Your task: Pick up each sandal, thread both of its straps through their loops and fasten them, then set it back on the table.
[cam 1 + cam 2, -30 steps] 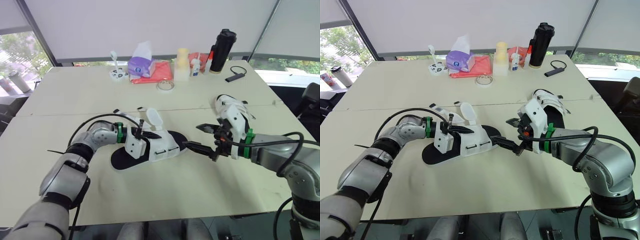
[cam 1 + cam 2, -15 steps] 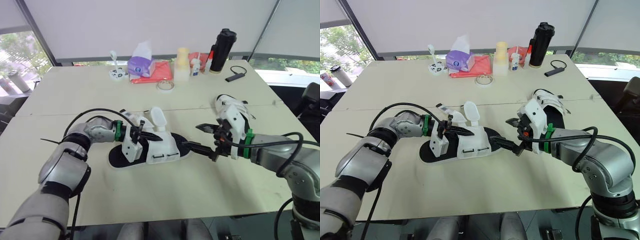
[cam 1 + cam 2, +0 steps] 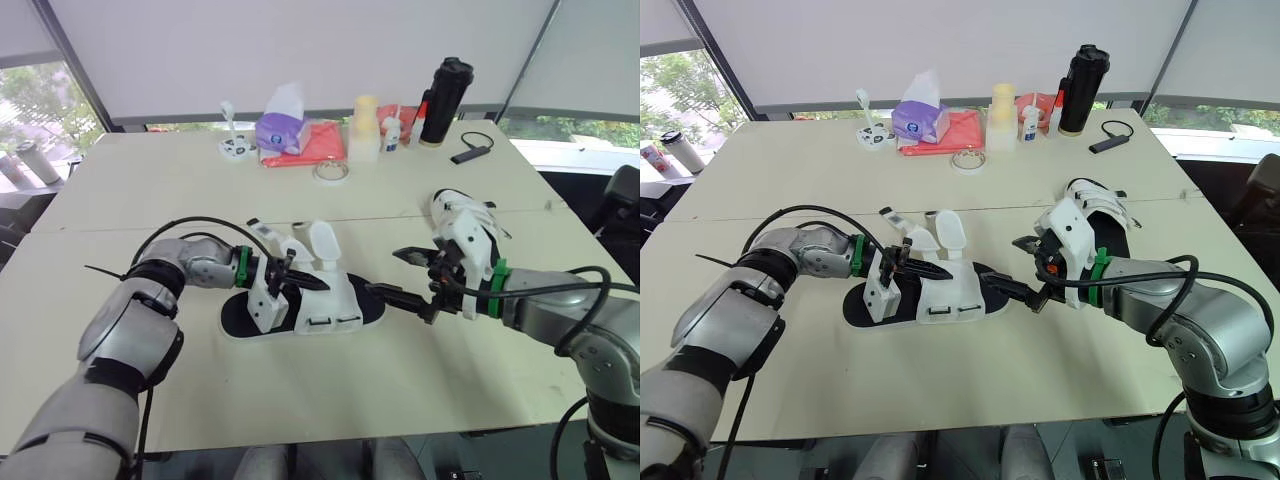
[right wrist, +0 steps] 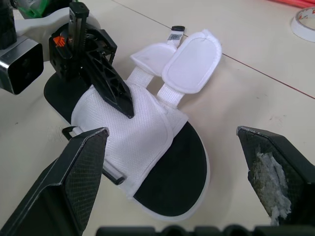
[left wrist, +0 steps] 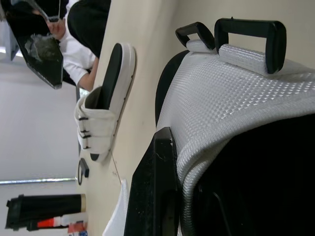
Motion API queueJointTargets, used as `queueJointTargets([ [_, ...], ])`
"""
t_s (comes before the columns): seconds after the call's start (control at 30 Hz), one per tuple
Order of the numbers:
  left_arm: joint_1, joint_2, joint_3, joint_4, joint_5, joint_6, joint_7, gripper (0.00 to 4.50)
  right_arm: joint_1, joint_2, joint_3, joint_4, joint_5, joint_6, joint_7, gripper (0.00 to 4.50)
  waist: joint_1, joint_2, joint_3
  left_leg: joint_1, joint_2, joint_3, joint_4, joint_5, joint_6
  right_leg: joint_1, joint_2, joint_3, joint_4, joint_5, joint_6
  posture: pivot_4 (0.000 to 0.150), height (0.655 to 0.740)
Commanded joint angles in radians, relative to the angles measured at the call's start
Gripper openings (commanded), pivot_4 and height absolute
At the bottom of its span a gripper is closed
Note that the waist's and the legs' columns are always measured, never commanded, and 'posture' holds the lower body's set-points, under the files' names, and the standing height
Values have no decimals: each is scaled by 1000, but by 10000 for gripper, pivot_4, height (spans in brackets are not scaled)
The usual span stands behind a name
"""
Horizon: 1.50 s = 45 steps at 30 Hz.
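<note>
Two sandals: the near sandal [image 3: 335, 302] lies sole-down on the table [image 3: 300, 395] between your arms. The far sandal [image 3: 462, 225] sits behind your right arm, and its straps appear closed.
Change: over the last second the near sandal swings flatter and slides toward your right side. Its toe now lies just beside the lower finger of the right gripper [image 3: 384, 272].
Left gripper [image 3: 303, 283]: clamped on the near sandal's white mesh flap, steering the shoe.
Right gripper: fingers wide apart and holding nothing, hovering off the toe.
Meaning: you seem to be straightening the shoe on the table with the left gripper alone. Neither strap is threaded yet, so work on this sandal has barely begun.
Right wrist view: lays out both straps [image 4: 191, 63], splayed loose and away from the flap. The left wrist camera, close against the mesh, cannot give you that layout.
Left wrist view: gives you the two black loops [image 5: 250, 33] at the flap's edge, both empty. From the head views they are too small to read.
</note>
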Motion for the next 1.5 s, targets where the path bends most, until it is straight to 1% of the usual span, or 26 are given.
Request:
queueJointTargets([
  [0.03, -28, 11, -24, -27, 60, -15, 95, 235, -9, -15, -23, -31, 10, -18, 0, 45000, 0, 0, 0, 0, 0, 0, 0, 0, 0, 0, 0, 0, 0, 0, 0, 1500, 7296],
  [0.1, -30, 14, -46, -22, 91, -2, 131, 6816, -10, -16, -22, -30, 9, -19, 1, 45000, 0, 0, 0, 0, 0, 0, 0, 0, 0, 0, 0, 0, 0, 0, 0, 1500, 7296],
  [0.13, -30, 15, -55, -18, 102, 6, 149, 9136, -11, -16, -20, -28, 9, -20, 2, 45000, 0, 0, 0, 0, 0, 0, 0, 0, 0, 0, 0, 0, 0, 0, 0, 1500, 7296],
  [0.17, -31, 16, -63, -16, 114, 12, 168, 14363, -12, -16, -20, -28, 8, -20, 3, 45000, -1, 0, 0, 0, 0, 0, 0, 0, 0, 0, 0, 0, 0, 0, 0, 1500, 7296],
  [0.2, -33, 17, -71, -15, 125, 16, 188, 18671, -12, -17, -19, -27, 8, -20, 3, 45000, -1, 0, 0, 0, 0, 0, 0, 0, 0, 0, 0, 0, 0, 0, 0, 1500, 7296],
  [0.37, -38, 24, -107, -4, 155, 39, 257, 44386, -17, -16, -14, -21, 7, -20, 5, 45000, 1, 0, 0, 0, 0, 0, 0, 0, 0, 0, 0, 0, 0, 0, 0, 1500, 7296],
  [0.5, -45, 44, -114, 30, 117, 23, 232, 44808, -16, -16, -8, -20, 9, -21, 13, 45000, -2, -1, 0, 0, 0, 0, 0, 0, 0, 0, 0, 0, 0, 0, 0, 1500, 7296],
  [0.57, -46, 57, -114, 57, 87, 7, 192, 44808, -13, -22, 4, -16, -6, -30, 18, 45000, -4, -1, 0, 1, 0, 0, 0, 0, 0, 0, 0, 0, 0, 0, 0, 1500, 7296],
  [0.63, -45, 71, -110, 106, 36, -11, 121, 44808, -10, -32, 23, -10, -27, -44, 26, 45000, -5, -1, 0, 1, 0, 0, 0, 0, 0, 0, 0, 0, 0, 0, 0, 1500, 7296],
  [0.77, -40, 89, -67, 209, -97, -11, -67, 44808, -13, -40, 48, 13, -47, -63, 40, 45000, -4, -1, 0, 1, 0, 0, 0, 0, 0, 0, 0, 0, 0, 0, 0, 1500, 7296],
  [0.9, -17, 86, -9, 230, -236, 7, -246, 44808, -15, -39, 59, 29, -63, -78, 48, 45000, -4, -1, 0, 1, 0, 0, 0, 0, 0, 0, 0, 0, 0, 0, 0, 1500, 7296],
  [0.93, -10, 84, 9, 237, -271, 15, -301, 44808, -14, -40, 62, 33, -68, -82, 50, 45000, -4, -1, 0, 1, 0, 0, 0, 0, 0, 0, 0, 0, 0, 0, 0, 1500, 7296],
  [0.97, -9, 82, 74, 279, -325, 31, -395, 44808, -15, -44, 74, 44, -80, -93, 58, 45000, -4, -1, 0, 1, 0, 0, 0, 0, 0, 0, 0, 0, 0, 0, 0, 1500, 7296],
  [1.0, 23, 73, 176, 258, -482, 145, -593, 44808, -17, -54, 94, 59, -102, -111, 71, 45000, -5, -1, 0, 1, 1, 0, 0, 0, 0, 0, 0, 0, 0, 0, 0, 1500, 7296],
  [1.03, 74, 75, 246, 170, -659, 301, -794, 44808, -20, -71, 125, 80, -139, -140, 88, 45000, -7, 0, -1, 1, 0, 0, 0, 0, 0, 0, 0, 0, 0, 0, 0, 1500, 7296],
  [1.07, 126, 83, 289, 59, -804, 442, -948, 44808, -21, -83, 147, 95, -166, -162, 101, 45000, -10, 1, -1, 1, 1, 1, 0, 0, 0, 1, 0, 0, 0, 0, -1, 1500, 7296],
  [1.1, 194, 101, 323, -106, -943, 639, -1059, 44808, -27, -100, 179, 118, -207, -197, 118, 45000, -13, 1, -1, 1, 2, 1, 0, 0, 0, 1, 0, 0, 1, 0, -1, 1500, 7296],
  [1.13, 249, 121, 340, -247, -1030, 794, -1125, 44808, -33, -105, 196, 138, -229, -220, 129, 45000, -22, 1, -1, 1, 3, 0, 0, 0, 0, 0, 1, 0, 1, 0, -2, 1500, 7296],
  [1.2, 337, 153, 373, -473, -1135, 1016, -1169, 44808, -41, -107, 214, 167, -256, -252, 150, 45000, -35, 2, 0, 1, 4, 0, -1, 0, 0, -1, 1, 0, 1, 1, -3, 1500, 7296],
  [1.3, 444, 194, 441, -757, -1246, 1328, -1098, 44808, -72, -109, 274, 229, -331, -322, 194, 45000, -34, 1, 0, 0, 4, -1, -1, 0, 0, -2, 1, 1, 1, 1, -3, 1500, 7296],
  [1.4, 537, 243, 469, -979, -1314, 1574, -1076, 44808, -103, -95, 314, 282, -379, -369, 226, 45000, -34, 1, 0, 0, 4, -1, -1, 0, 0, -2, 2, 1, 1, 1, -3, 1500, 7296],
  [1.5, 593, 271, 492, -1108, -1351, 1720, -1053, 44808, -119, -83, 330, 306, -407, -401, 255, 45000, -32, 1, 0, 1, 3, -1, -2, 0, 0, -2, 2, 1, 1, 1, -3, 1500, 7296],
])
